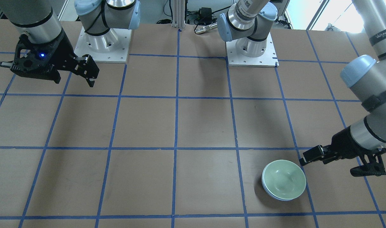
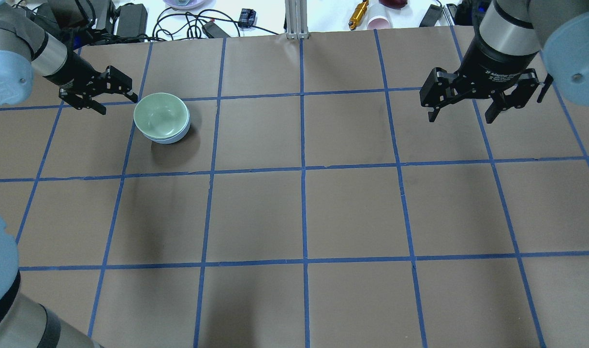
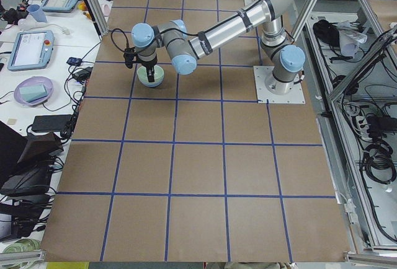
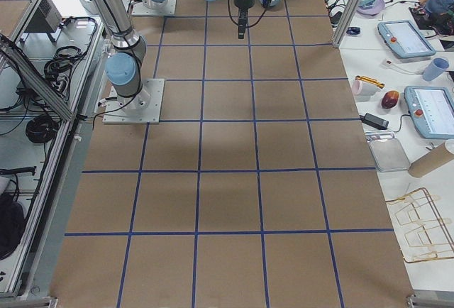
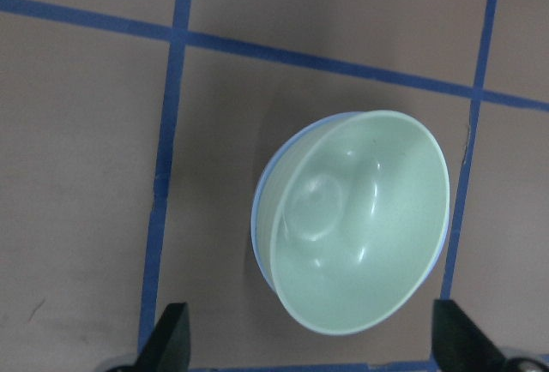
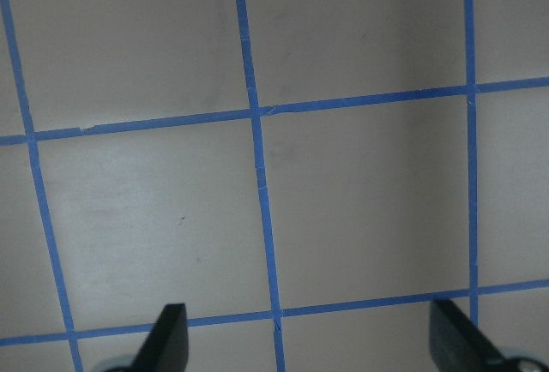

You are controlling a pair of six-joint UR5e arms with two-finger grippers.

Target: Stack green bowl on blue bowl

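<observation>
The green bowl (image 2: 160, 114) sits nested inside the blue bowl (image 2: 174, 138), of which only a thin rim and lower wall show; the pair also shows in the front view, green bowl (image 1: 284, 179) in blue bowl (image 1: 275, 196), and in the left wrist view, green bowl (image 5: 360, 222) and blue bowl rim (image 5: 264, 190). My left gripper (image 2: 111, 96) is open and empty, just beside the stack and apart from it; in the front view it (image 1: 307, 157) is at the right. My right gripper (image 2: 463, 113) is open and empty, held above the table far from the bowls.
The table (image 2: 304, 212) is brown with a blue tape grid. Cables, a cup and tools lie beyond its far edge (image 2: 367, 19). The two arm bases (image 1: 101, 44) stand at the robot's side of the table.
</observation>
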